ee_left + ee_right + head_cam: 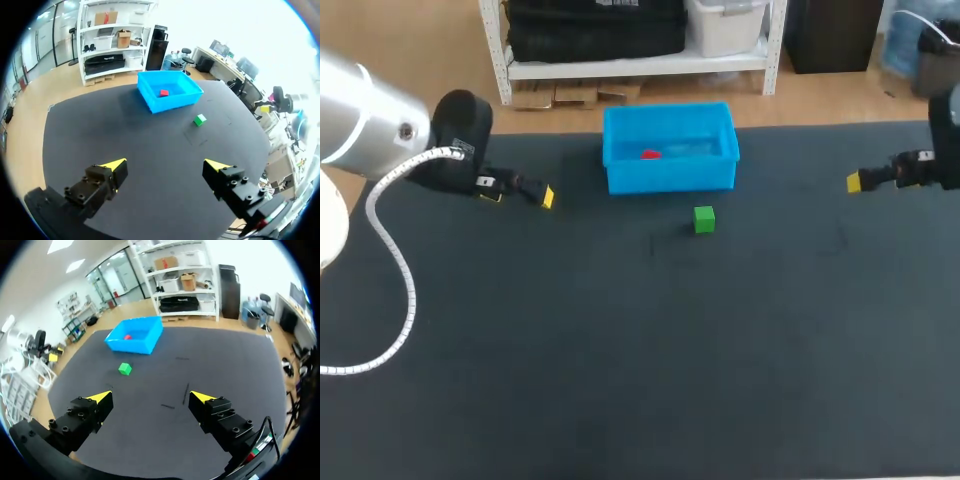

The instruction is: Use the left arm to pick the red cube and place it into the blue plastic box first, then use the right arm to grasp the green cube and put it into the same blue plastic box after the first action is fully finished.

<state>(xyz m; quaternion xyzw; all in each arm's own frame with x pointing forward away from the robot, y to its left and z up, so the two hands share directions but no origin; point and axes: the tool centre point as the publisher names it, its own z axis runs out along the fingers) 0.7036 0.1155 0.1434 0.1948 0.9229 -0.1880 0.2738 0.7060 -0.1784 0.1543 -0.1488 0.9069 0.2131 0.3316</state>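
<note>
The red cube (650, 154) lies inside the blue plastic box (669, 176) at the table's far middle; it shows in the left wrist view as the red cube (164, 93) in the blue box (170, 100) and in the right wrist view as the red cube (128, 337) in the box (136, 342). The green cube (704, 219) (200, 119) (124, 369) sits on the dark mat just in front of the box. My left gripper (520, 191) (167, 164) hangs open and empty at the far left. My right gripper (857, 182) (151, 397) is open and empty at the far right.
The dark mat (640, 360) covers the whole table. A white cable (395, 270) loops down from my left arm over the mat's left side.
</note>
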